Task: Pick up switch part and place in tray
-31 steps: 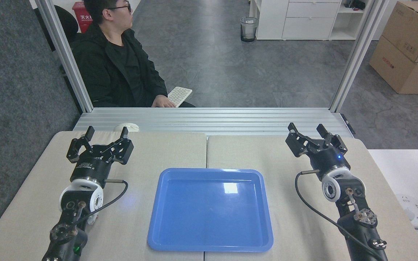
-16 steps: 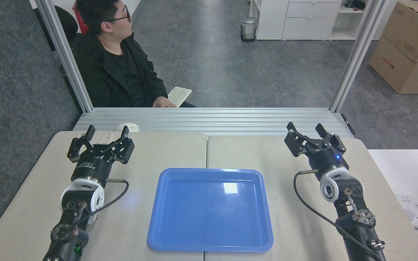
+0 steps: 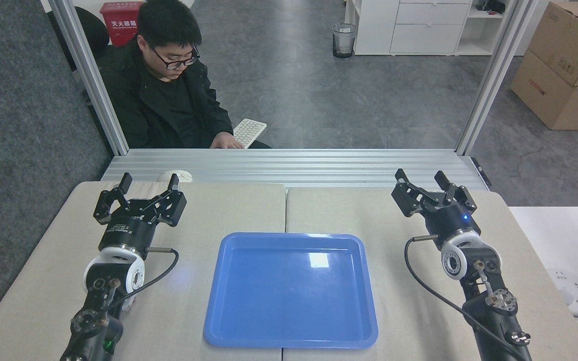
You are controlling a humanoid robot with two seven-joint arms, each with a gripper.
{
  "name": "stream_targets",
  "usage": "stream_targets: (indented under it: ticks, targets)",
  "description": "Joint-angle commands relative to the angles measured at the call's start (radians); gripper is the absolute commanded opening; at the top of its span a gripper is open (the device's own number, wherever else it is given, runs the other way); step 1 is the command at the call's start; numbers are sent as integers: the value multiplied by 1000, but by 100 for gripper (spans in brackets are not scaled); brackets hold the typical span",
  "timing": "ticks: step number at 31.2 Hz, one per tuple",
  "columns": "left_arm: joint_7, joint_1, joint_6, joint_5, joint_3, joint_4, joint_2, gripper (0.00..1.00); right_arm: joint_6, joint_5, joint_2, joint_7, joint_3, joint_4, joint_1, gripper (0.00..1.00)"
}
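- The left gripper (image 3: pixel 149 181) sits over the left half of the beige table (image 3: pixel 208 210), near its far edge, with its two fingers spread apart and nothing between them.
- Its arm runs back toward the near left corner, and a black cable (image 3: pixel 156 273) loops out from the wrist.
- Just beyond that gripper, a white rounded object (image 3: pixel 178 175) rests on the ribbed aluminium rail (image 3: pixel 289 163) that borders the far side of the table.
- Behind the rail, a person in a black jacket (image 3: pixel 163 100) sits with head bent down and one hand at a white keyboard (image 3: pixel 250 132).
- The tray (image 3: pixel 291 341), blue and glossy, lies flat in the middle of the table, between the two arms and well apart from both grippers; it straddles the seam between the two table halves.
- Only a window reflection shows on the tray's floor.
- The switch part cannot be found anywhere in this view, neither on the table nor in either gripper.
- The right gripper (image 3: pixel 422 176) sits over the right half of the table near the far edge, its fingers also parted and gripping nothing; a small blue light glows on its body.
- Far right, cardboard boxes (image 3: pixel 567 65) stand on the grey floor, and a white power strip (image 3: pixel 572 296) lies on a white surface beside the table.
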Motion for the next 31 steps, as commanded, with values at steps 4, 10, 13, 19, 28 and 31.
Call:
stream_targets:
  ticks: [4,10,13,19,28,31]
  targets:
    - [-5,9,-8,0,-34,-2,0,99,3,0,5,-1,-9,-1,0,100]
    - [-3,9,-11,0,-34,-1,1,99,3,0,5,-3,-11,-1,0,100]
    - [-3,9,-11,0,-34,1,1,99,3,0,5,-3,-12,-1,0,100]
    - [-5,17,-11,0,-34,-1,0,99,3,0,5,-3,-11,-2,0,100]
    - [-6,20,-11,-1,-34,-5,0,99,0,-2,16,-4,-23,-7,2,100]
    - [-6,21,-11,-1,-34,-8,0,99,0,-2,18,-3,-21,-8,2,100]
